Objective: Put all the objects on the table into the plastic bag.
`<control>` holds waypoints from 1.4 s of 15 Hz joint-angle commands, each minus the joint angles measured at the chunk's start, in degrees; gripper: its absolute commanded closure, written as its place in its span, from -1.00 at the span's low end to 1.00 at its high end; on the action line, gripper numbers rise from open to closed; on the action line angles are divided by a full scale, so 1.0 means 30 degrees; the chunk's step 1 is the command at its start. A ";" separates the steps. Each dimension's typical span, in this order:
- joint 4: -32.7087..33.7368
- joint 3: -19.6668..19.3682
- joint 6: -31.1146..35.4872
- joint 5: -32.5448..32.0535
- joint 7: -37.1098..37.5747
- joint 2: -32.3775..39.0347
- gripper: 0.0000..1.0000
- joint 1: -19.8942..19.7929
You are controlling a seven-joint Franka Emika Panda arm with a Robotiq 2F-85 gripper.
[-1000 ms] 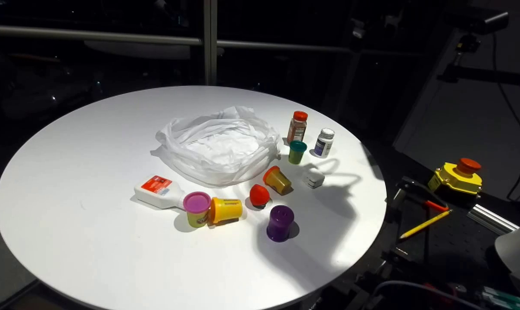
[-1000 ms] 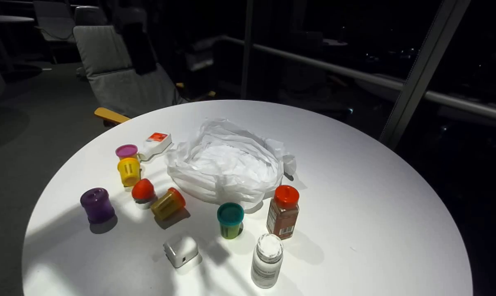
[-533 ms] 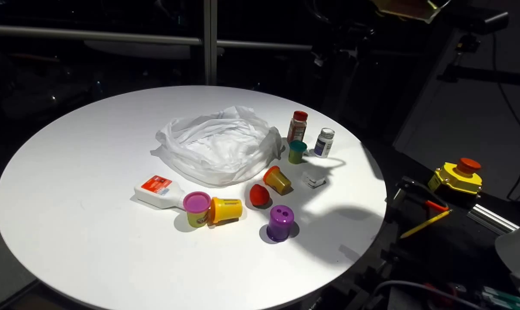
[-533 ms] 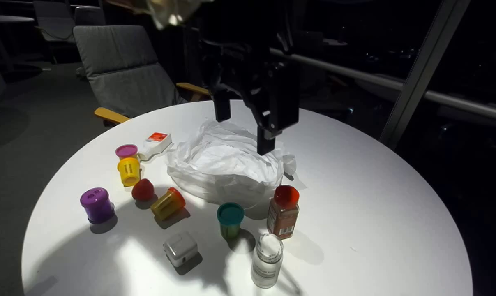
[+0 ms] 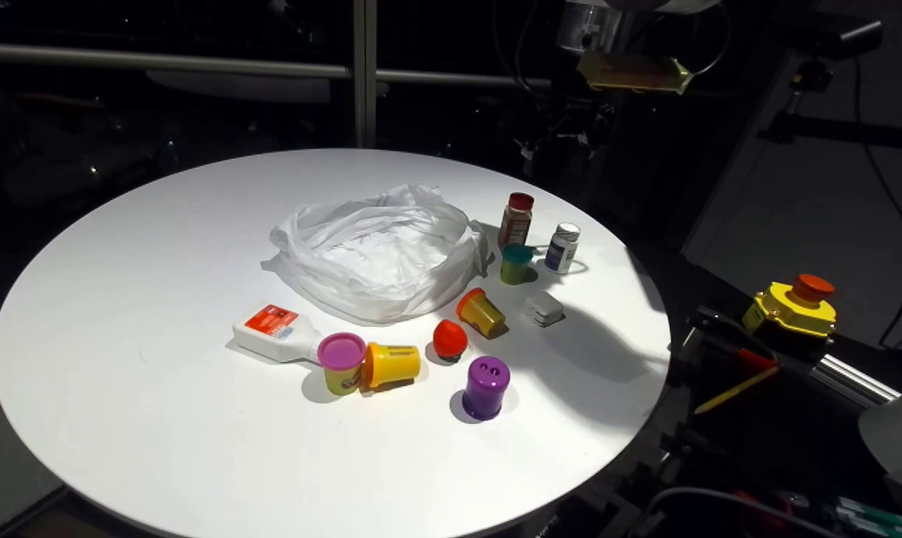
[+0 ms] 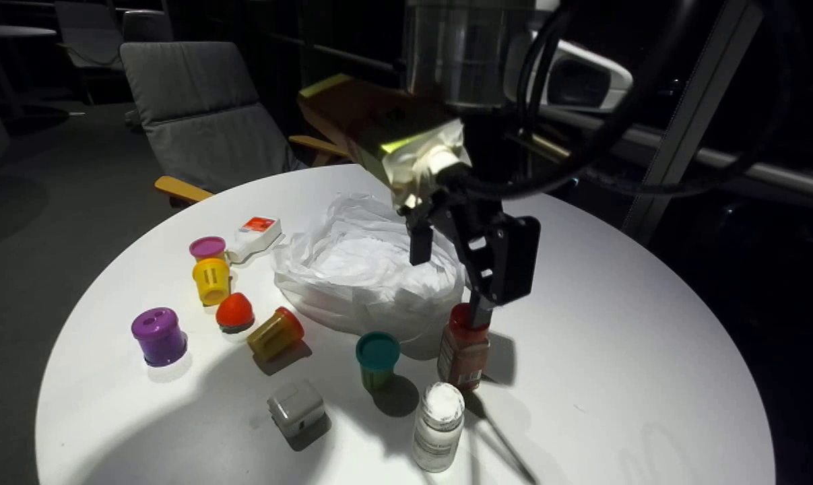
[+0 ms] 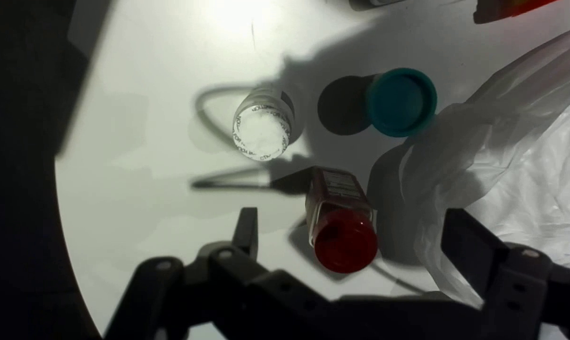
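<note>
Currently, gripper [image 7: 351,231]: released, jaws wide apart, seen either side of the red-capped bottle [image 7: 344,226] in the wrist view; contact cannot be told.
Plastic bag [image 5: 372,299]: on the round white table [image 5: 159,418], far middle in an exterior view.
Right of the bag there: red-capped bottle, white pill bottle [image 5: 562,250], teal-lidded tub [image 5: 515,267], all upright.
Near side: purple pot [image 5: 486,388] and pink-lidded tub [image 5: 342,362] upright, yellow tub [image 5: 392,365] on its side between them.
Left: red-labelled white bottle [image 5: 275,336], lying.

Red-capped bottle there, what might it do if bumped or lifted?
The red-capped bottle may tip if bumped, standing upright and tall for its width. Flat sides should discourage rolling; the glossy cap could be slippery.
</note>
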 commanded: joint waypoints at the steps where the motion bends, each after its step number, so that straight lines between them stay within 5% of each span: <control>1: 0.1542 -0.0560 0.0416 0.1452 -0.0268 0.1726 -1.00 0.0327; 14: 0.3895 -0.0688 0.0556 0.3435 -0.0826 0.4850 -1.00 0.0289; 16: 0.4163 -0.0788 0.0551 0.3288 -0.0717 0.5209 -0.48 0.0360; 21: 0.4381 -0.0789 0.0536 0.3334 -0.1001 0.5457 0.30 0.0263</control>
